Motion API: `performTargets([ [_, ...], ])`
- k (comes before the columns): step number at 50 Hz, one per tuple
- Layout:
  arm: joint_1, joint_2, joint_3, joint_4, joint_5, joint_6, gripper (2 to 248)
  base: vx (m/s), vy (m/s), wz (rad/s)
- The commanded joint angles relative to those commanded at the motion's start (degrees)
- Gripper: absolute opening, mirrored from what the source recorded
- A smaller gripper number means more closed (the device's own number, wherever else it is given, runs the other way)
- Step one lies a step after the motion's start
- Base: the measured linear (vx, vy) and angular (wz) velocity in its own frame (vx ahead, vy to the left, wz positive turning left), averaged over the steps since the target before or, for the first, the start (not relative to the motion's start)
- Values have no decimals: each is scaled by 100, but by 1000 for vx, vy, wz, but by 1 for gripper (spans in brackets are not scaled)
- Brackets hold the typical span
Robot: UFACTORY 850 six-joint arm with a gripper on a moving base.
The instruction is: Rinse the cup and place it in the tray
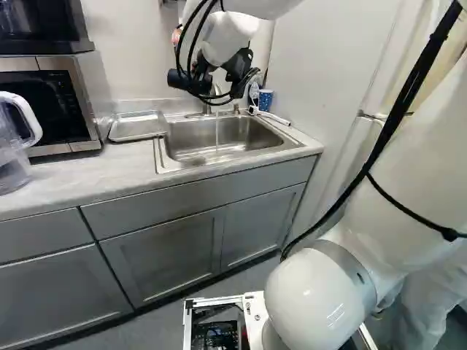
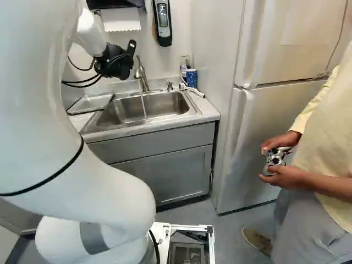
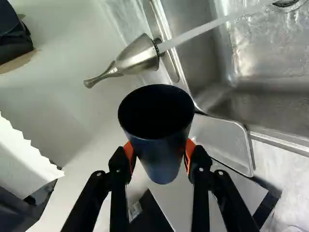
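Observation:
My gripper point(image 2: 118, 63) hangs above the left part of the sink, near the faucet point(image 2: 141, 74). In the wrist view, the gripper point(image 3: 159, 152) is shut on a dark blue cup point(image 3: 163, 157), an orange pad on each side and the cup's open mouth showing. The cup cannot be made out clearly in the base views. Water point(image 3: 207, 30) streams from the faucet into the sink point(image 1: 164, 157), apart from the cup. A shallow metal tray point(image 1: 137, 127) lies on the counter left of the sink; in the wrist view the tray point(image 3: 224, 142) shows partly behind the cup.
A patterned blue cup point(image 2: 191, 78) stands at the sink's back right corner. The microwave point(image 1: 55, 102) and a clear pitcher point(image 1: 14, 157) stand on the counter at the left. Paper towel point(image 2: 121, 19) hangs behind the arm. A person point(image 2: 319, 137) stands right, by the refrigerator point(image 2: 269, 110).

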Motion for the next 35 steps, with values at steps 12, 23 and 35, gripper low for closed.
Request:
performTargets([
  [12,0,0,0,0,0,0,120,0,0,0],
  [23,0,0,0,0,0,0,120,0,0,0],
  [35,0,0,0,0,0,0,120,0,0,0],
])
